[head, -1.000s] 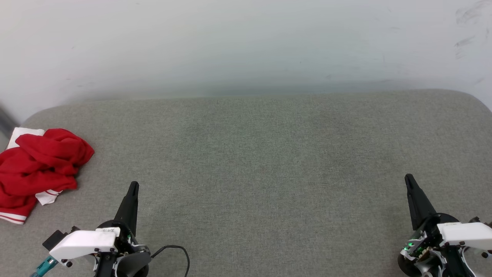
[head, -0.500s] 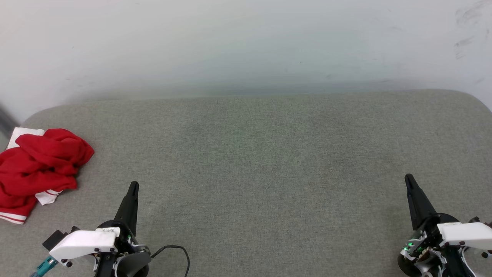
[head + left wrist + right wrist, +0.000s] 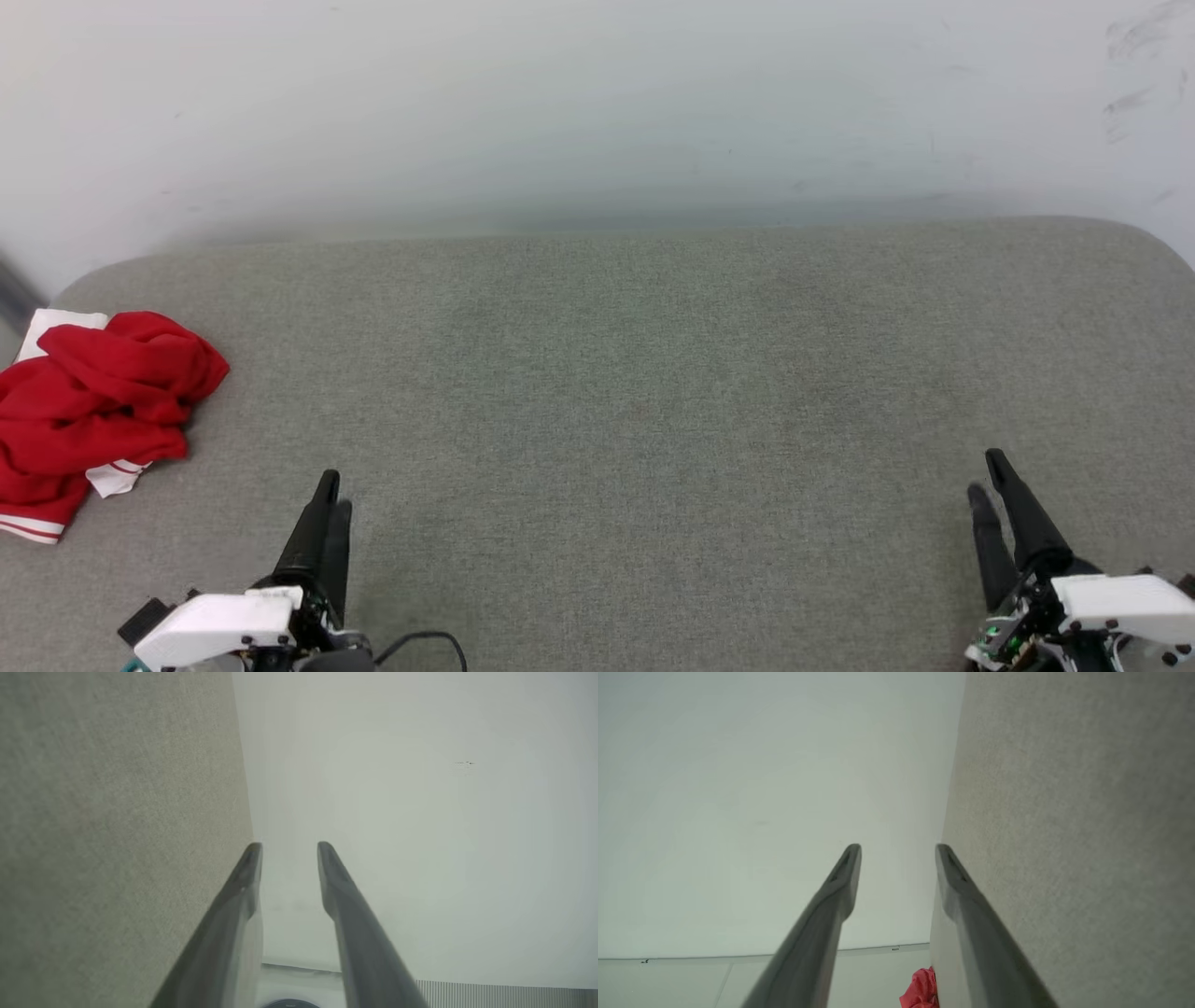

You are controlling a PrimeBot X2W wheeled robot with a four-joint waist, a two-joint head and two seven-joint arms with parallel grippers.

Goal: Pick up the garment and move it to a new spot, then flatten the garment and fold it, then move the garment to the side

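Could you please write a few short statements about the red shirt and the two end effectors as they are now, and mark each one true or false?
1. The garment lies crumpled at the left edge of the grey surface. True.
2. The left end effector grips the garment. False: it is open, empty and apart from it.
3. The right end effector is open. True.
4. The right end effector is nearer the garment than the left one. False: the left end effector is nearer.
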